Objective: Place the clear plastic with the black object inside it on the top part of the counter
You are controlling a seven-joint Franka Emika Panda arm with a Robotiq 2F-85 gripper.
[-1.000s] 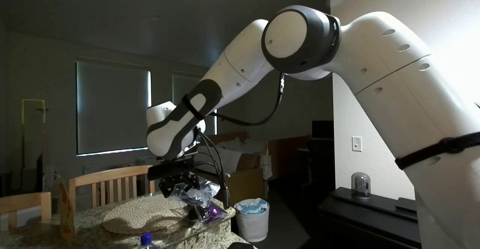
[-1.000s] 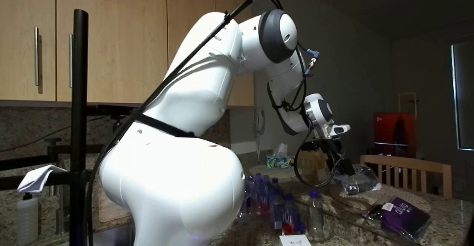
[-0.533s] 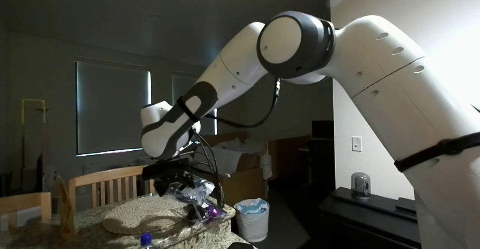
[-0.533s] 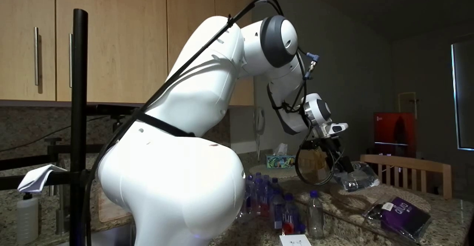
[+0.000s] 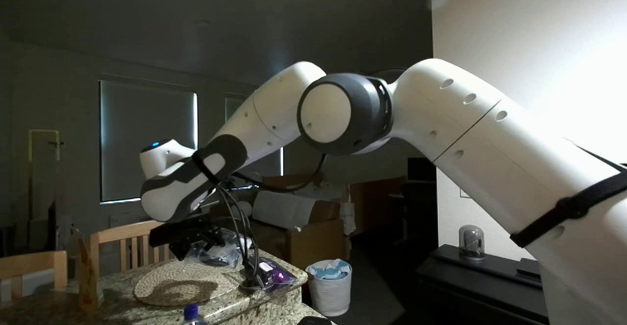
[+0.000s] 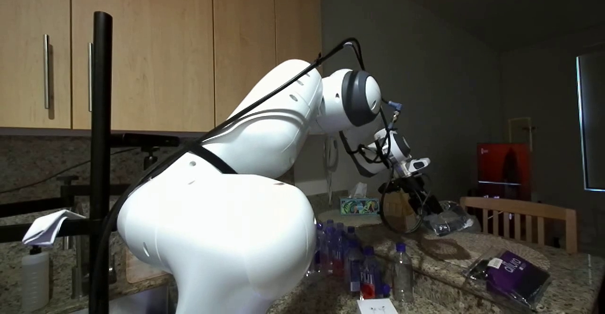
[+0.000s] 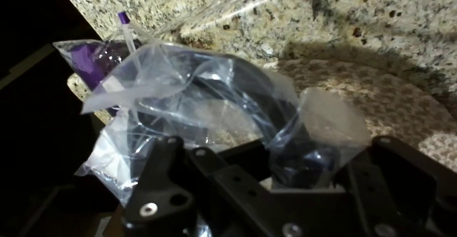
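The clear plastic with the black object (image 7: 246, 74) shows in the wrist view as a crinkled clear bag around a dark curved band. My gripper (image 7: 303, 164) is shut on one bunched end of it, with the dark end between the fingers. In both exterior views the plastic (image 5: 220, 254) (image 6: 451, 219) hangs from the gripper (image 5: 198, 246) (image 6: 430, 207). It is above the round woven mat (image 5: 171, 286) on the raised granite counter top (image 5: 230, 305), and a shadow falls on the mat. The fingertips are partly hidden by plastic.
A purple and black package (image 6: 515, 271) in clear wrap lies on the raised counter near its end. Several bottles (image 6: 371, 276) stand on the lower counter beside the step. A tissue box (image 6: 359, 206) is farther back. A wooden chair (image 6: 524, 214) stands behind the counter.
The arm has lowered at the elbow and reached farther out. The gripper and the held plastic have moved left in both exterior views. The plastic stays in the gripper.
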